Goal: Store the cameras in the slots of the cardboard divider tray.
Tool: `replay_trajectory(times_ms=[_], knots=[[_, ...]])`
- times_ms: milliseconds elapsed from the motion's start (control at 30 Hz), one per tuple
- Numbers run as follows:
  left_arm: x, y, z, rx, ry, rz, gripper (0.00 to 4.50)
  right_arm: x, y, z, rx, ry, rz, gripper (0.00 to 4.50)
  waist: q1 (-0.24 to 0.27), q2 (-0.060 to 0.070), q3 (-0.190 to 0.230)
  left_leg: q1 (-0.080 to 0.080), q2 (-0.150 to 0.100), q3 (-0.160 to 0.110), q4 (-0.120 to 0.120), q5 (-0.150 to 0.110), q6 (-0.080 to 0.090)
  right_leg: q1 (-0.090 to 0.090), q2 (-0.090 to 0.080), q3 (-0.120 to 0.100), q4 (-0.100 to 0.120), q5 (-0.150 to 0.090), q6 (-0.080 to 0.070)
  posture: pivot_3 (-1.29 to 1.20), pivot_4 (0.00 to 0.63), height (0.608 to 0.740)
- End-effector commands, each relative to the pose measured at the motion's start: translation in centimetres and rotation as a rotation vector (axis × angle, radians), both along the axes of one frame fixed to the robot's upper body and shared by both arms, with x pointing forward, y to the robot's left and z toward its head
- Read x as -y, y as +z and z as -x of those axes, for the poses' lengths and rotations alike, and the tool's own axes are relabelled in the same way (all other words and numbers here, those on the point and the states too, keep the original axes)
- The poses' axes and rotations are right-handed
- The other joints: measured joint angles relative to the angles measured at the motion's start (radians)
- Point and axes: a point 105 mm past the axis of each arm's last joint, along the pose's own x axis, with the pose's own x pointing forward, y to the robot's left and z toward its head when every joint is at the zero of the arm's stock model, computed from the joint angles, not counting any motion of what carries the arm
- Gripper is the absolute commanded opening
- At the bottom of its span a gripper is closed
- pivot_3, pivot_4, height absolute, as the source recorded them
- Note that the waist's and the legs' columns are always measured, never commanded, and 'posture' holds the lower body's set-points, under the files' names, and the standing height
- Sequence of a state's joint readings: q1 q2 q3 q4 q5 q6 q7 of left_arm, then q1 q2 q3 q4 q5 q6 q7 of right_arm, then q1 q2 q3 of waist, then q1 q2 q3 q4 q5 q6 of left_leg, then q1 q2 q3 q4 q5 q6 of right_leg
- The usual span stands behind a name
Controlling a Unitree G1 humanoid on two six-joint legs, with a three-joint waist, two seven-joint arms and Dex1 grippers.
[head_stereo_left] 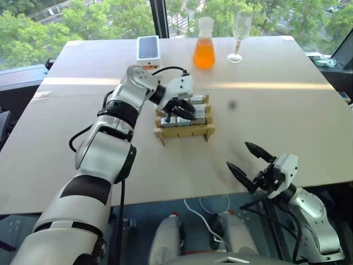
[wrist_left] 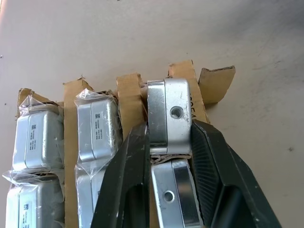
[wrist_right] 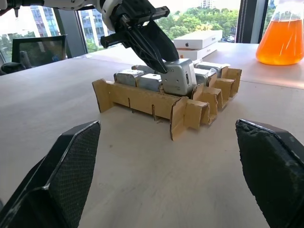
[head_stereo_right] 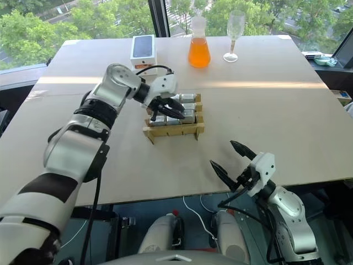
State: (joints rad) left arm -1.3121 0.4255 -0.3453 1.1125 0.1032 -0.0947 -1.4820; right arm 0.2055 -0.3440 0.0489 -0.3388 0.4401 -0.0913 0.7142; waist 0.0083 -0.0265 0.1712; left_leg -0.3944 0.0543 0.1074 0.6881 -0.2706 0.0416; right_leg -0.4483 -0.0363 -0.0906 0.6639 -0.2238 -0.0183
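The cardboard divider tray [head_stereo_left: 185, 131] sits mid-table and holds several silver-grey cameras [wrist_left: 97, 123], some in clear plastic wrap. My left gripper [head_stereo_left: 185, 110] reaches down over the tray from the left and is shut on one bare camera [wrist_left: 168, 118]. That camera stands part-way into an end slot at the tray's right corner [wrist_right: 178, 76], with a black finger [wrist_left: 128, 175] on each side of it. Near the table's front edge on the right, my right gripper [head_stereo_left: 240, 156] hovers open and holds nothing, its tips pointing toward the tray.
At the table's far side stand a white phone box [head_stereo_left: 148, 49], a flask of orange liquid [head_stereo_left: 203, 47] and a wine glass [head_stereo_left: 240, 33]. Bare tabletop [head_stereo_left: 265, 110] stretches to the right of the tray.
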Motion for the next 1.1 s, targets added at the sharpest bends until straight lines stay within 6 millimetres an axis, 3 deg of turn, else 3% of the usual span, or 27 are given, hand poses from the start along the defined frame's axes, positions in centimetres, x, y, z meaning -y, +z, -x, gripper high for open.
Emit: replay_trajectory(times_ms=[33,333,500,567,700,833,933,1000,1100], knots=[[0.4,0.7,-0.3,-0.032,0.048,0.034,0.67,0.2,1.1,0.0,0.055,-0.001,-0.004,4.5,0.001,0.0,0.0,0.0,0.0,0.0,0.0,0.0,0.0,0.0,0.0,0.0,0.0,0.0,0.0,0.0,0.15,0.74],[0.4,0.1,-0.3,-0.058,0.061,0.012,0.67,-0.4,1.1,0.0,0.069,0.022,0.004,4.5,0.001,0.0,0.0,-0.001,0.0,-0.001,0.0,0.0,-0.001,0.0,0.0,-0.001,-0.001,0.0,0.0,0.0,0.15,0.74],[0.6,0.9,-0.6,-0.022,0.072,0.051,3.11,-0.5,1.0,0.1,0.071,0.021,0.002,4.5,0.002,0.0,0.0,-0.001,0.0,-0.001,0.0,0.0,-0.001,0.0,0.0,-0.001,0.0,0.0,0.0,0.0,0.15,0.74],[0.7,1.6,-0.6,-0.015,0.075,0.097,3.9,-0.6,1.1,0.1,0.074,0.021,-0.001,4.5,0.002,0.0,0.0,-0.001,0.0,-0.001,0.0,0.0,-0.001,0.0,0.0,-0.001,0.0,0.0,0.0,0.0,0.15,0.74],[0.4,5.3,-0.5,-0.027,0.091,0.373,3.9,-0.5,1.1,0.3,0.07,0.013,-0.01,4.5,0.002,0.0,0.0,-0.001,0.0,-0.001,0.001,0.0,-0.001,0.0,0.0,-0.001,0.0,0.0,-0.001,0.0,0.15,0.74],[-2.6,7.1,0.0,0.019,0.157,0.574,3.9,0.0,0.5,0.3,0.047,-0.009,0.003,4.5,-0.01,0.0,0.0,0.0,0.002,-0.001,0.0,0.001,-0.001,0.0,-0.001,0.0,0.0,0.002,-0.003,0.0,0.15,0.74],[-5.1,6.4,1.1,0.011,0.257,0.672,3.9,0.2,0.1,0.3,0.027,-0.008,0.017,4.5,-0.019,0.001,-0.001,0.001,0.003,-0.001,0.0,0.001,-0.001,0.0,-0.001,0.0,0.002,0.002,-0.004,0.0,0.15,0.74],[-8.0,3.6,2.4,0.031,0.426,0.723,3.9,0.8,0.0,0.1,0.027,0.001,0.043,4.5,-0.022,0.001,-0.001,0.002,0.003,-0.001,0.0,0.001,-0.001,0.001,-0.003,0.001,0.003,0.002,-0.004,0.0,0.15,0.74],[-10.8,0.5,5.4,0.074,0.601,0.724,3.9,2.1,0.1,-0.1,0.015,0.006,0.075,4.5,-0.029,0.001,-0.001,0.007,0.003,0.004,-0.001,0.001,-0.001,0.002,-0.009,0.006,0.005,0.002,-0.004,0.0,0.15,0.74]])
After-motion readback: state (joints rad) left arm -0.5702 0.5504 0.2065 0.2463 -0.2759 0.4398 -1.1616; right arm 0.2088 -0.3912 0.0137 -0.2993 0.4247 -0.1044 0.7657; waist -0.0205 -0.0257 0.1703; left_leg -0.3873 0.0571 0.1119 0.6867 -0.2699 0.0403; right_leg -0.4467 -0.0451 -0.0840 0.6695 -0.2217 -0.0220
